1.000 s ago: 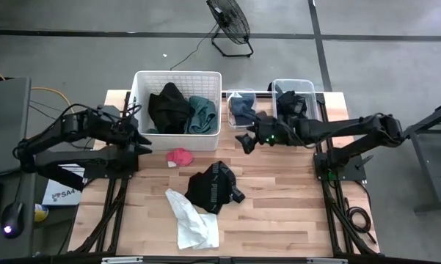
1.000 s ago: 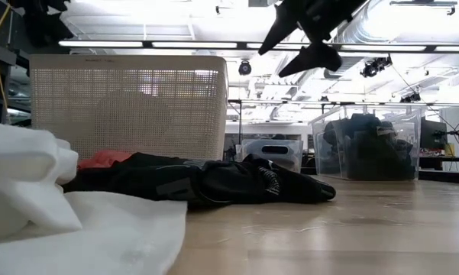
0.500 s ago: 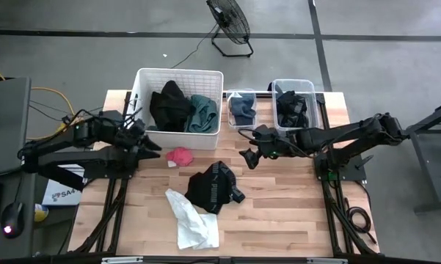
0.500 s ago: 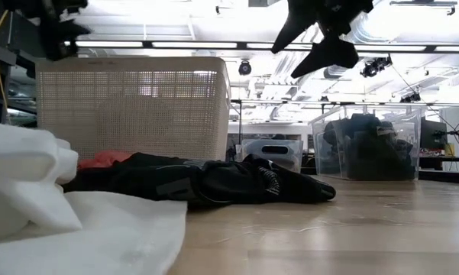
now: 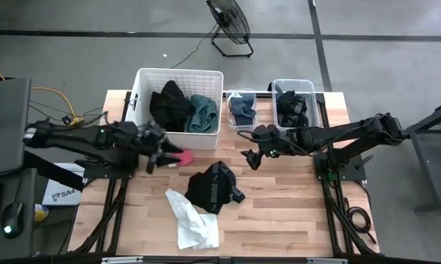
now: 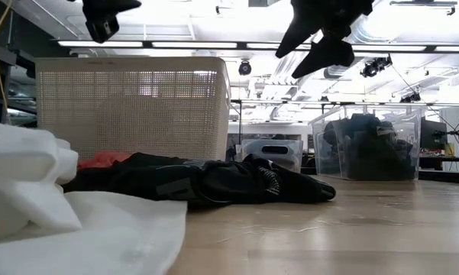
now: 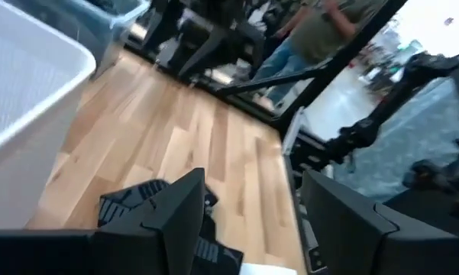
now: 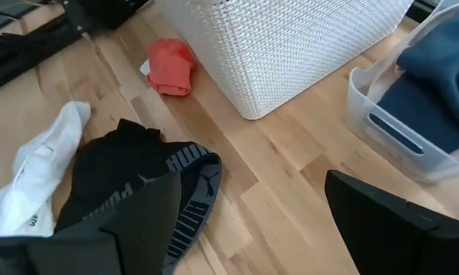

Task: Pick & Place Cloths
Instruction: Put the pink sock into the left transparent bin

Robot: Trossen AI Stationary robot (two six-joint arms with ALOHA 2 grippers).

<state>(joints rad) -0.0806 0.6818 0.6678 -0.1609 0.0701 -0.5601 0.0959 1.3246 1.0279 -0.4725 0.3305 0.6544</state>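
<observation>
— Where do the two pincers stand?

— The left gripper [image 5: 158,154] hangs above the table just in front of the white basket [image 5: 141,79], its fingers parted with nothing between them. The red cloth [image 5: 180,156] lies on the wood right beside its tips, on the side toward the other arm. The right gripper [image 5: 247,157] hovers high in front of the small clear tub [image 5: 241,94], its jaws spread wide and empty.

— And the black garment?

— The black cloth [image 5: 213,188] lies on the table between the two grippers, nearer the table's front edge than either, closer to the right gripper's tips. Its long axis runs slantwise, from the end near the white cloth up toward the right gripper. In the right wrist view its striped waistband [image 8: 191,191] points toward that gripper.

— The white one?

— The white cloth [image 5: 191,220] lies beyond the black one from both grippers, touching its near corner. It is long and narrow, its length running toward the table's front edge.

— What is in the containers?

— Behind the left gripper, the basket holds a black heap [image 5: 169,106] and a teal cloth [image 5: 202,114] side by side. Behind the right gripper, the small tub holds dark blue fabric [image 5: 242,108], and the larger clear tub [image 5: 312,99] beside it holds black fabric [image 5: 291,108].

— Anyone around?

— A person [image 7: 321,30] stands beyond the table in the left wrist view.
</observation>
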